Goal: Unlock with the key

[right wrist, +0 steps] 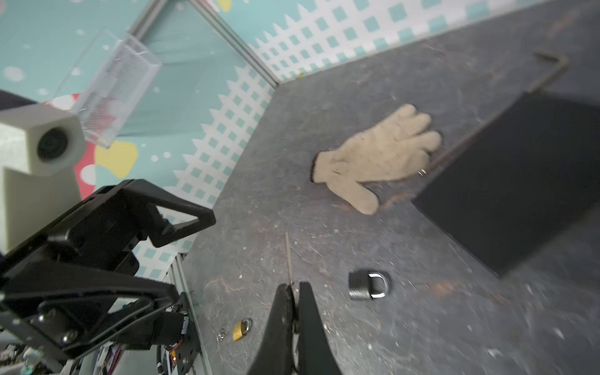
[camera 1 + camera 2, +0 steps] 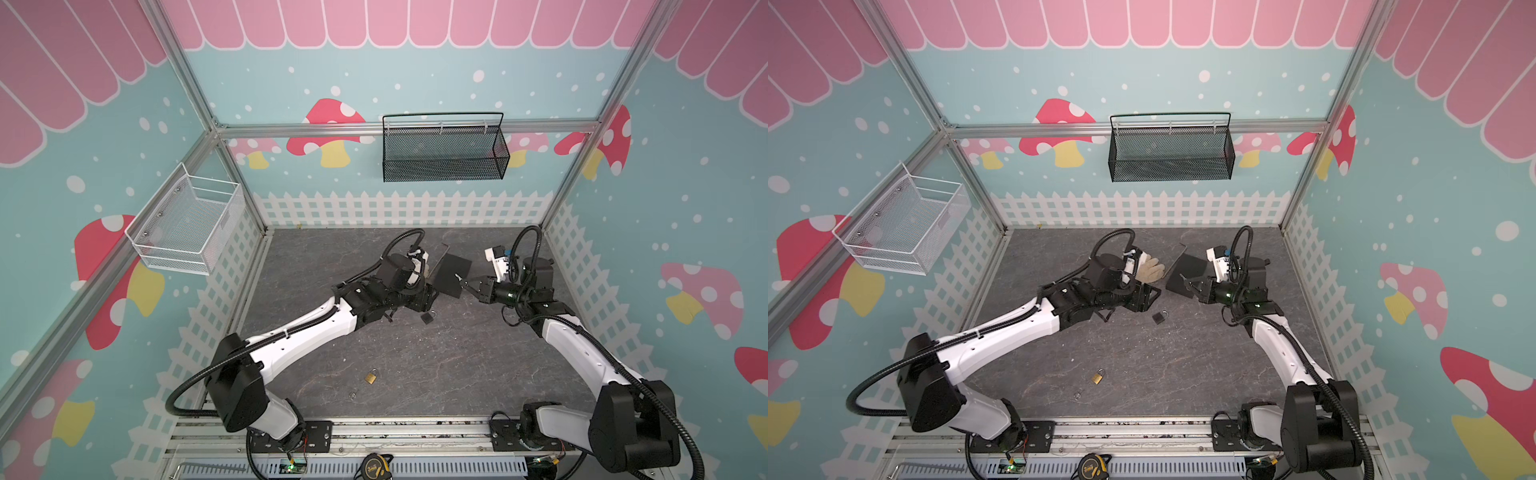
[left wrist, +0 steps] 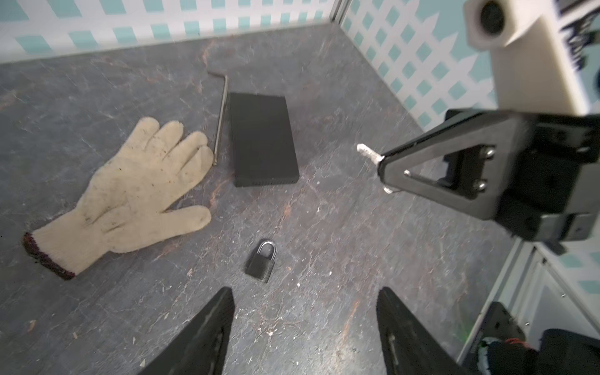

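We've got the key (image 3: 368,153) pinched blade-out in our right gripper (image 3: 380,170), ready to insert. Our left gripper (image 3: 305,293) hangs spread near the black padlock (image 3: 261,261), guessing to steady it.

I am finding just one readable marking: a "3" is showing on the yellow face of the tape measure (image 2: 376,469) sitting at the near edge in both top views, with the small characters after it blurring beyond reading.
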`<state>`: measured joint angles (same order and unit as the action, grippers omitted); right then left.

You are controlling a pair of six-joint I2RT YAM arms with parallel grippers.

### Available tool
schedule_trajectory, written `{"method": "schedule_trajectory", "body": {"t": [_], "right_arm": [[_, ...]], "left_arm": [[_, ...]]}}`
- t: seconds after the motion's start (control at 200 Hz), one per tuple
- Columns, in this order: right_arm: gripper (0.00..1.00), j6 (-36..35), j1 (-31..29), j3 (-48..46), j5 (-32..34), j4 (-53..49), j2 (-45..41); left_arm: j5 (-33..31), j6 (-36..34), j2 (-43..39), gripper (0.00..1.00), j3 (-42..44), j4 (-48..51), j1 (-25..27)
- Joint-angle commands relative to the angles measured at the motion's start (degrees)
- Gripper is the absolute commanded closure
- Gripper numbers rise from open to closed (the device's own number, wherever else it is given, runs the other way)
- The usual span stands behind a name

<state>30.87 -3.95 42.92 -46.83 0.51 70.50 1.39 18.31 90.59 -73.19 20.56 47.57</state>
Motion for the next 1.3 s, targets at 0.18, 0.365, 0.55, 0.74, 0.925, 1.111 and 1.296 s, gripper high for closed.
{"method": "schedule_trajectory", "body": {"t": [0.18, 0.365, 0.55, 0.74, 0.925, 1.111, 1.296], "right_arm": [[1.00, -2.7, 2.2, -3.1, 8.4, -8.3, -0.9], [1.00, -1.7, 4.5, -4.2, 12.2, -9.8, -1.1], [1.00, -1.7, 5.3, -4.4, 11.8, -9.0, -2.0], [1.00, -1.9, 5.5, -4.4, 10.9, -8.5, -2.1], [1.00, -1.9, 5.9, -4.5, 10.7, -8.4, -2.4], [1.00, -1.9, 6.2, -4.8, 10.4, -7.6, -2.4], [1.00, -1.9, 6.2, -4.9, 9.4, -7.1, -2.0]], "left_arm": [[-2.0, -6.0, 16.2, 0.31, -8.7, 7.9, 2.2], [-3.9, -5.3, 24.8, 0.31, -14.8, 11.9, 2.2], [-6.4, -4.3, 30.2, 0.31, -18.5, 12.6, 2.1], [-8.3, -1.1, 35.7, 0.31, -23.8, 15.6, 2.0], [-8.6, 4.4, 38.0, 0.31, -25.4, 17.9, 2.0], [-7.4, 10.4, 38.3, 0.32, -23.8, 19.0, 2.9], [-8.4, 14.1, 38.7, 0.37, -23.4, 20.1, 3.9]]}}
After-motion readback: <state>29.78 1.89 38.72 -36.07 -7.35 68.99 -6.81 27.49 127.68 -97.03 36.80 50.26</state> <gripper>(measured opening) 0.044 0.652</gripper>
